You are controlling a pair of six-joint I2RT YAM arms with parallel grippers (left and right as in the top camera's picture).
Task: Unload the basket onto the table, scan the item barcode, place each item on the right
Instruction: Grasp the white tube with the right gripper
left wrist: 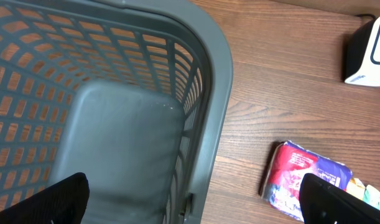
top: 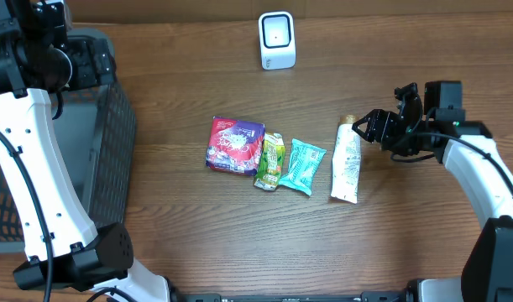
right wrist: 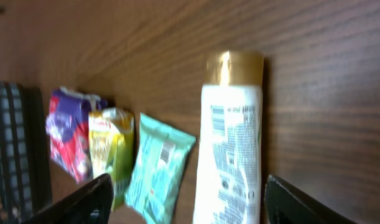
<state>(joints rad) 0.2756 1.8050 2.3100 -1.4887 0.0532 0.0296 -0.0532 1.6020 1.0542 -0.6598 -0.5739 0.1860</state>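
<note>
Four items lie in a row on the wooden table: a red and purple packet (top: pixel 234 145), a green and yellow packet (top: pixel 270 161), a teal packet (top: pixel 304 166) and a white tube with a gold cap (top: pixel 347 164). The white barcode scanner (top: pixel 277 39) stands at the back. My right gripper (top: pixel 369 127) hovers open just right of the tube's cap and holds nothing. In the right wrist view the tube (right wrist: pixel 230 155) lies between the spread fingers (right wrist: pixel 78 202). My left gripper (left wrist: pixel 193 208) is open and empty above the basket's edge.
A grey mesh basket (top: pixel 113 143) fills the left side of the table, its rim (left wrist: pixel 217 81) close under the left wrist. The red and purple packet (left wrist: pixel 301 177) lies just right of that rim. The scanner (left wrist: pixel 370 50) shows at the far right of that view.
</note>
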